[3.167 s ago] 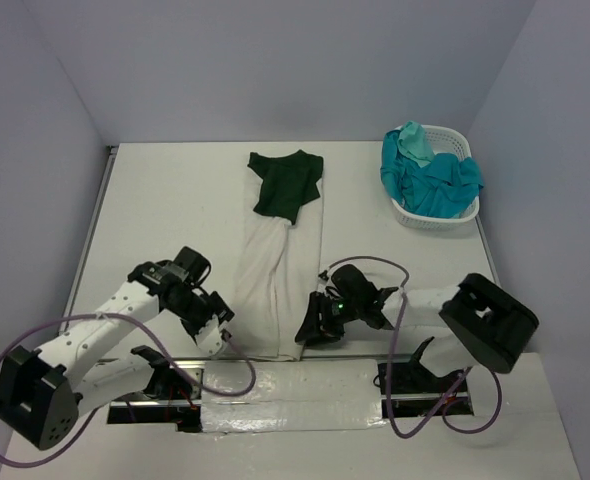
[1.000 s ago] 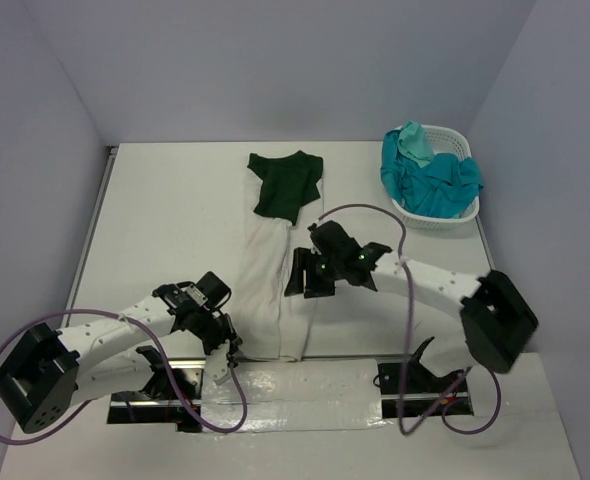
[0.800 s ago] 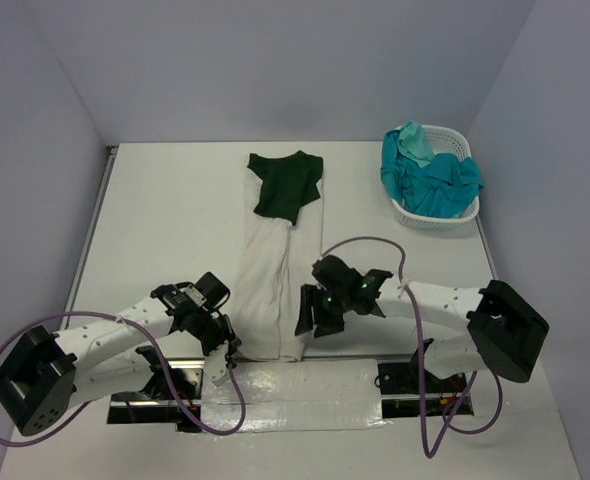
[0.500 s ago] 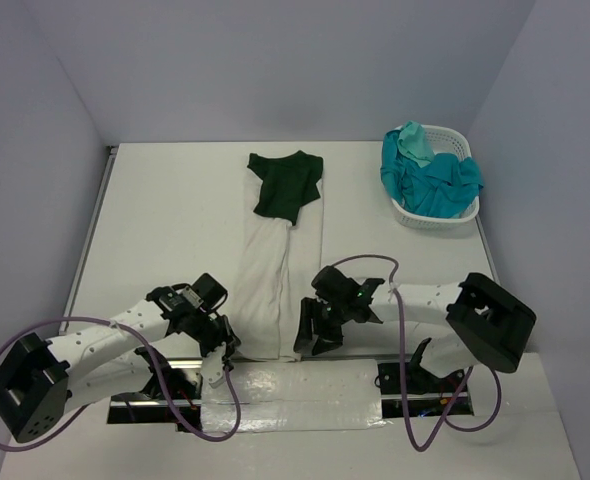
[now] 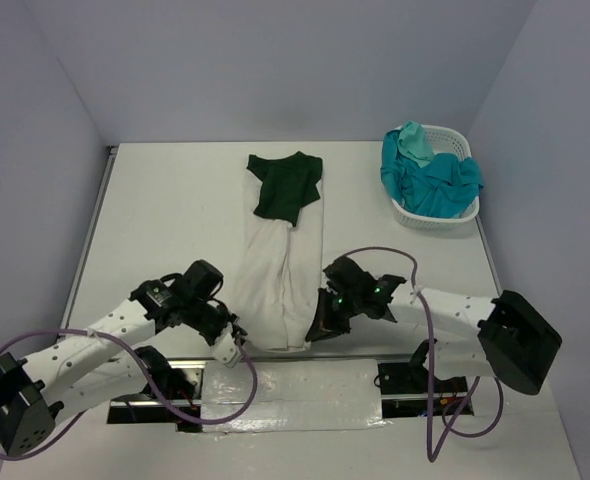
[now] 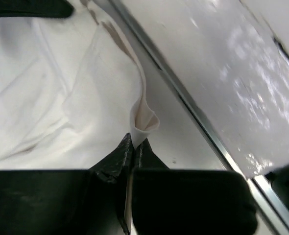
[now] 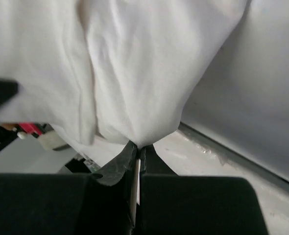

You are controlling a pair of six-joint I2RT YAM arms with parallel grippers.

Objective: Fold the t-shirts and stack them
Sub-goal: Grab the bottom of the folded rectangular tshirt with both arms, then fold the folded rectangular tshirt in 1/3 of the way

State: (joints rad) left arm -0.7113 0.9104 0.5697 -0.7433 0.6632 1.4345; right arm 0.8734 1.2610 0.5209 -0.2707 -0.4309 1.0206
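Note:
A white t-shirt lies as a long narrow strip down the middle of the table. On its far end rests a folded dark green t-shirt. My left gripper is shut on the strip's near left corner, and the left wrist view shows that gripper pinching a rolled fold of white cloth. My right gripper is shut on the near right corner. In the right wrist view the cloth bunches down into that gripper. The near hem hangs slightly raised between both grippers.
A white lattice basket at the far right holds a teal t-shirt and a pale mint one. A shiny taped strip runs along the table's near edge by the arm bases. Walls close in the back and both sides.
My right gripper reached the near right corner of the white shirt and shut on it. Both arms have drawn the near hem up and slightly away from the table's edge.

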